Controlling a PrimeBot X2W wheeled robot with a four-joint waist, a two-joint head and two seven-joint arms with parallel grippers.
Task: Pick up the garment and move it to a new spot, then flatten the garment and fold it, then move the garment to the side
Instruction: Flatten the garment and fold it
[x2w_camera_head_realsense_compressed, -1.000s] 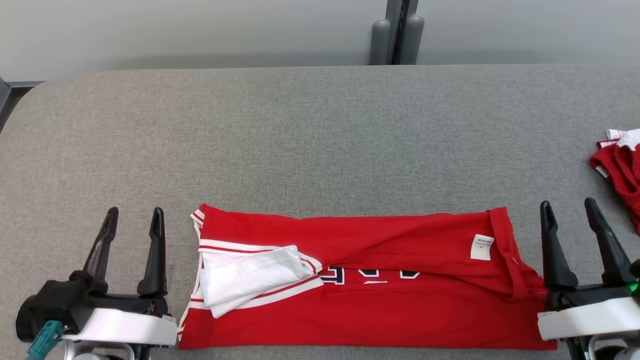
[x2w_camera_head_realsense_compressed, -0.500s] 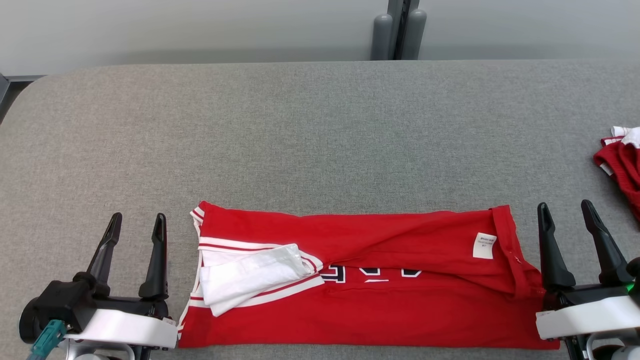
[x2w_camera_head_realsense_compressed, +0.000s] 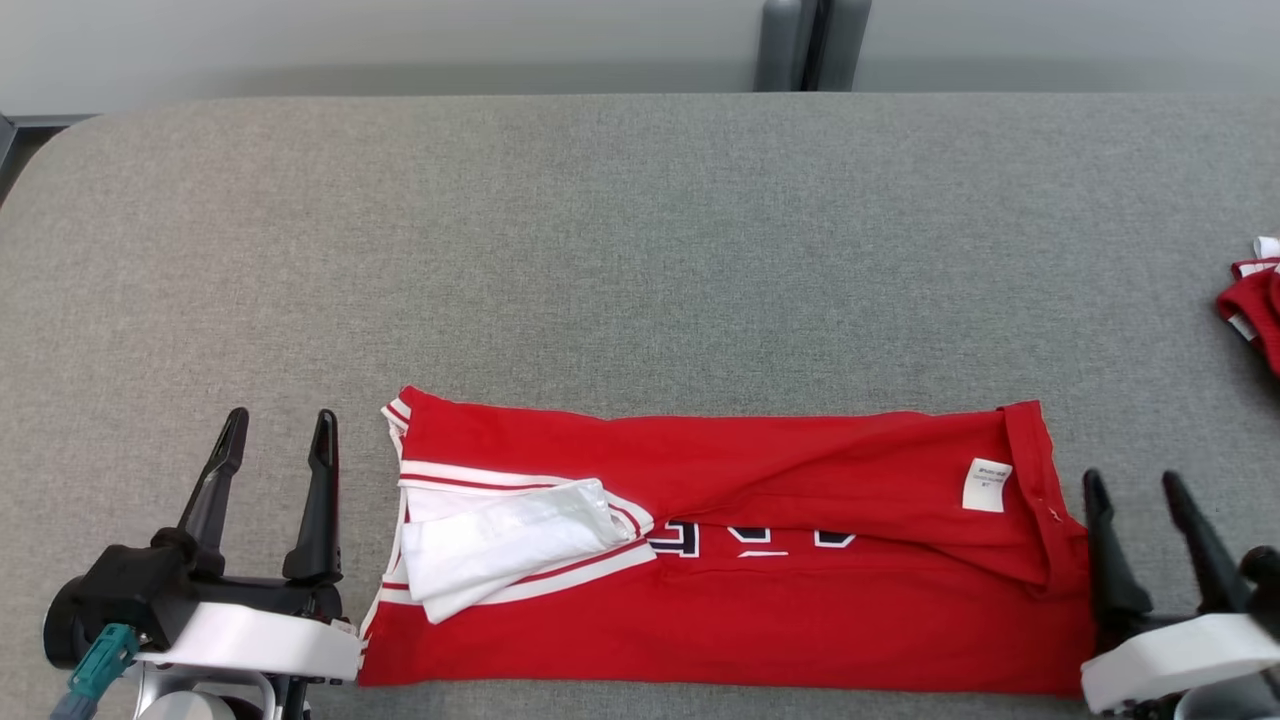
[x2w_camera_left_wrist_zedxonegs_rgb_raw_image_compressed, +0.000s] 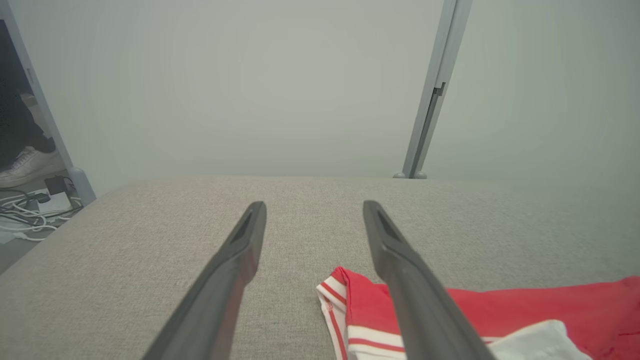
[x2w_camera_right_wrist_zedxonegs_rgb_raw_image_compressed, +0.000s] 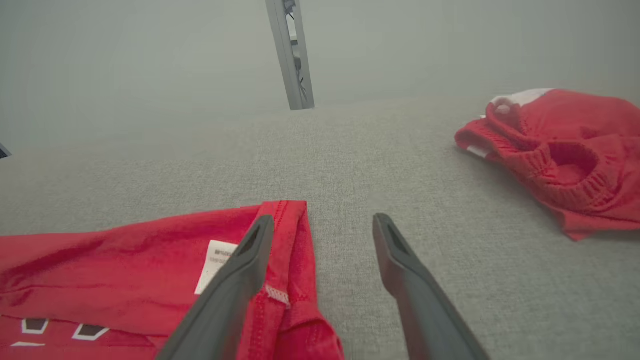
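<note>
Folded red garment (x2w_camera_head_realsense_compressed: 760, 600) lies along the near edge of the grey table (x2w_camera_head_realsense_compressed: 640, 250) — left gripper (x2w_camera_head_realsense_compressed: 280, 425) and right gripper (x2w_camera_head_realsense_compressed: 1135, 485) flank its ends, both spread open, seemingly gripping nothing.

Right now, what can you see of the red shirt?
The red shirt lies folded into a long flat band on the grey table, near its front edge. Soft cloth, white striped trim and a white panel at its left end, dark lettering half hidden, a small white label near its right end.
</note>
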